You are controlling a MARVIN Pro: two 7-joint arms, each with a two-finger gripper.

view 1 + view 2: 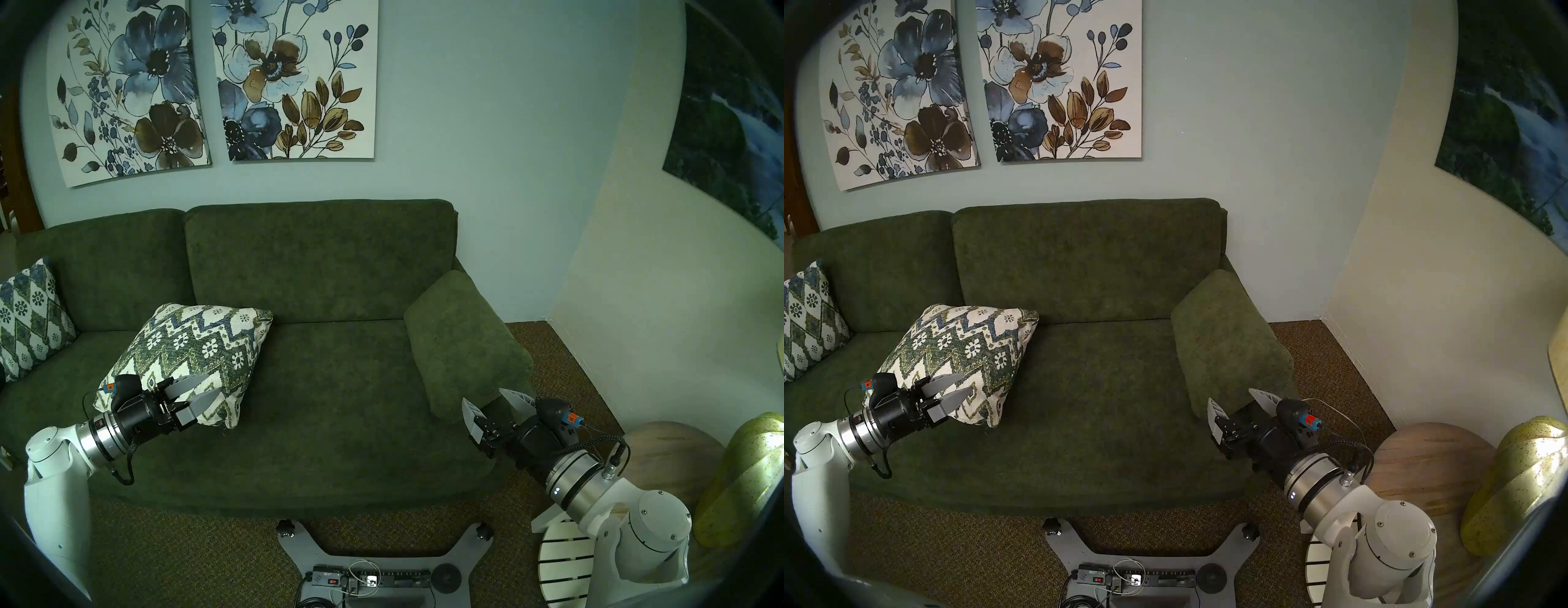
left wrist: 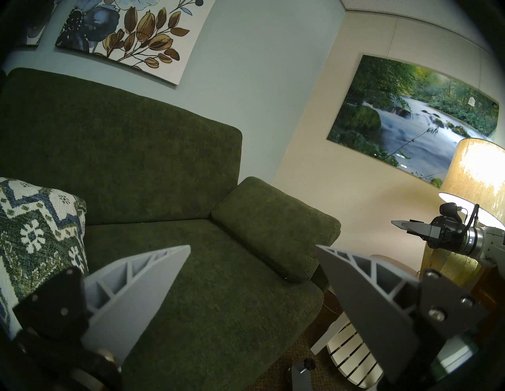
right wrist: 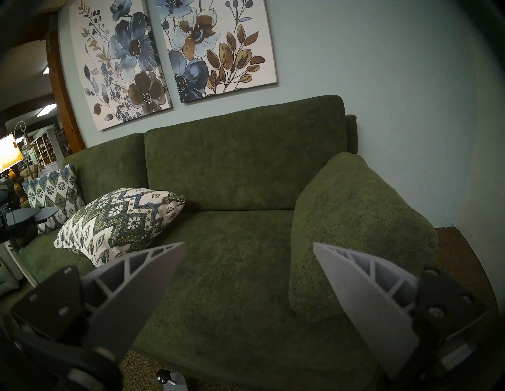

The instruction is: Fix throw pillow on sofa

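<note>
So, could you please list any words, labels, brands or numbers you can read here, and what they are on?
None can be read.
Power strip on the robot's base: label too small to read.
Small tag on the river picture: blurred.
Orange tags on both wrist cameras: marks too small to read.

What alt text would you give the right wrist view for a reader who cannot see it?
A zigzag-patterned throw pillow lies tilted on the seat of a dark green sofa, seen between the open fingers of the right gripper, which holds nothing. A second patterned pillow leans at the sofa's far end, a padded armrest sits near the camera, and two floral canvases hang above.
</note>
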